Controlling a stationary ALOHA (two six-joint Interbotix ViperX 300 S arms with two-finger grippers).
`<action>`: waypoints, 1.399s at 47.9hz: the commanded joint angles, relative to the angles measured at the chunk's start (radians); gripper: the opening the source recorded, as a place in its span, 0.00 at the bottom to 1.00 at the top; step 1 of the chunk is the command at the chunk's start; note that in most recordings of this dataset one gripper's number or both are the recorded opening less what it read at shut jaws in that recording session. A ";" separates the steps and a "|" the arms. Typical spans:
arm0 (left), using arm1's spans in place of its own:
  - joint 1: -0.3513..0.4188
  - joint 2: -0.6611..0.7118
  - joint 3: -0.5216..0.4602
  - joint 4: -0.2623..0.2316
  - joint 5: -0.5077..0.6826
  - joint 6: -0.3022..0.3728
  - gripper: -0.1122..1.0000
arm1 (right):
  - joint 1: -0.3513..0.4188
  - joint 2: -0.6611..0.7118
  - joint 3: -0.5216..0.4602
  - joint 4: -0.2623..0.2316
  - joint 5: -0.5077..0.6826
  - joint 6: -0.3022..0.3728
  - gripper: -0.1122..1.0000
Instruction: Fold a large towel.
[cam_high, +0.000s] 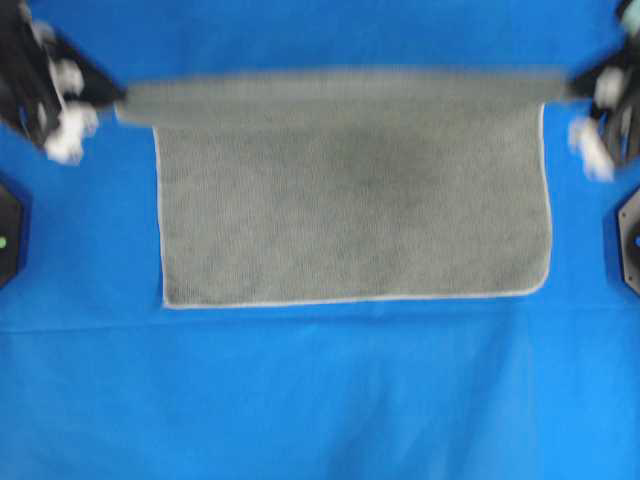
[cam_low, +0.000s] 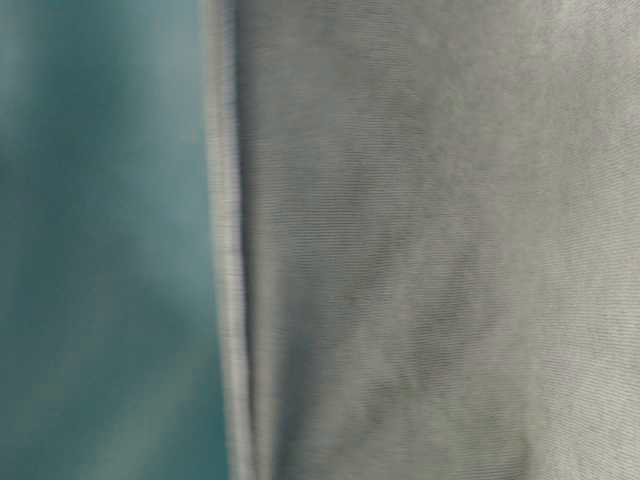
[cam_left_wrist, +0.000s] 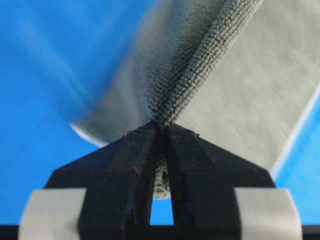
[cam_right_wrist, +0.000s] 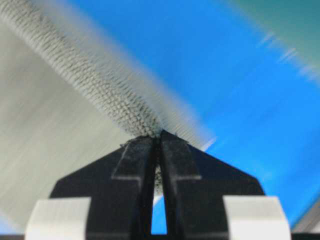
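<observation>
**Two robot arms hold a grey-green towel stretched by its far corners**

Seen from overhead, a grey-green microfibre towel (cam_high: 350, 200) lies across the middle of a bench covered by a bright blue sheet (cam_high: 320, 400). Its near edge and both side edges show a thin pale hem, with a rounded corner at the near right. Along the far side the cloth forms a taut, straight band running between the two arms; the band stands slightly wider than the flat part below it.

The left gripper (cam_high: 118, 98) meets the band's left end, and the right gripper (cam_high: 572, 85) meets its right end. Both arms are blurred in this view.

In the left wrist view, the left gripper's (cam_left_wrist: 161, 131) black jaws are clenched on a bunched ridge of towel (cam_left_wrist: 210, 55) that runs away from the tips. In the right wrist view, the right gripper's (cam_right_wrist: 157, 137) jaws are likewise clamped on a ridge of towel (cam_right_wrist: 100, 90), with blue sheet beyond.

The table-level view is filled by blurred grey-green cloth (cam_low: 440, 240), with a vertical edge or fold left of centre.
</observation>
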 joint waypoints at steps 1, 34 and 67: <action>-0.091 0.012 0.043 0.002 -0.071 -0.058 0.13 | 0.055 0.002 0.041 0.109 -0.031 -0.002 0.13; -0.494 0.442 0.192 0.008 -0.462 -0.405 0.13 | 0.213 0.187 0.334 0.411 -0.476 -0.002 0.13; -0.508 0.290 0.066 0.018 -0.192 -0.360 0.80 | 0.276 0.140 0.245 0.357 -0.411 -0.005 0.66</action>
